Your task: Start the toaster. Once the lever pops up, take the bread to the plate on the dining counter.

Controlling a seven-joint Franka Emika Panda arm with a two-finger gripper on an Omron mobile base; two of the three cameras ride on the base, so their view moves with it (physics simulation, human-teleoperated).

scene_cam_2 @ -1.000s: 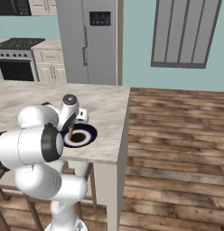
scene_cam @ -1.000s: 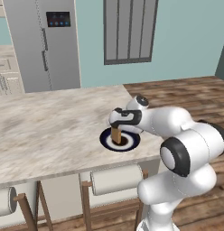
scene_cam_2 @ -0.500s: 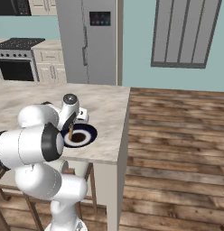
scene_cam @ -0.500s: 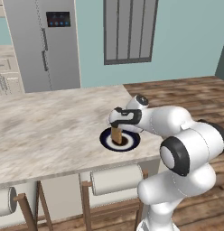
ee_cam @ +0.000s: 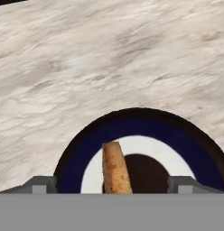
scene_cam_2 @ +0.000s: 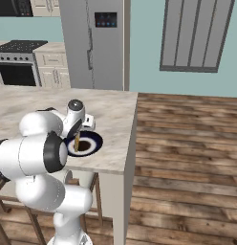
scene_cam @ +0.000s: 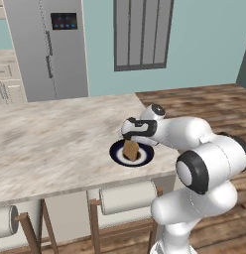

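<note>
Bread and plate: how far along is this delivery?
Done: the bread stands on edge on the plate on the dining counter. In hand: the gripper is open, fingers apart either side of the slice. Left: only pulling the arm away.

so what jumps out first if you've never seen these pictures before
The small golden-brown slice of bread stands on edge on the round dark navy plate, near the corner of the beige marbled dining counter. Right above it hangs the white arm's gripper, jaws open, fingertips either side of the slice.
</note>
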